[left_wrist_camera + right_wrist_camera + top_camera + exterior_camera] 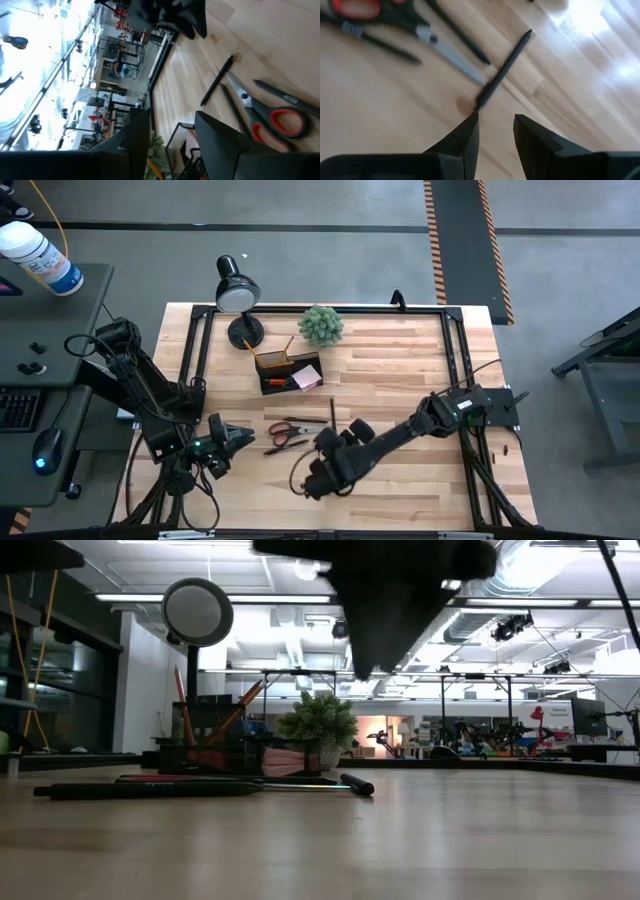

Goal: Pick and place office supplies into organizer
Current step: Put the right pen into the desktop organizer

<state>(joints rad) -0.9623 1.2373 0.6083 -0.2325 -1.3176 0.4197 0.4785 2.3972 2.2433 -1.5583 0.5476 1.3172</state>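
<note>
Red-handled scissors lie flat on the wooden table near its front, with a black pen just to their right and other thin black pens beside the blades. The black organizer stands farther back, holding pencils and a pink notepad. My right gripper hangs open and slanting down, just short of the pen's near end. My left gripper stands open to the left of the scissors, pointing at them.
A black desk lamp and a green potted plant stand at the table's far edge behind the organizer. A black frame runs round the table top. Bare wood lies to the right of the pen.
</note>
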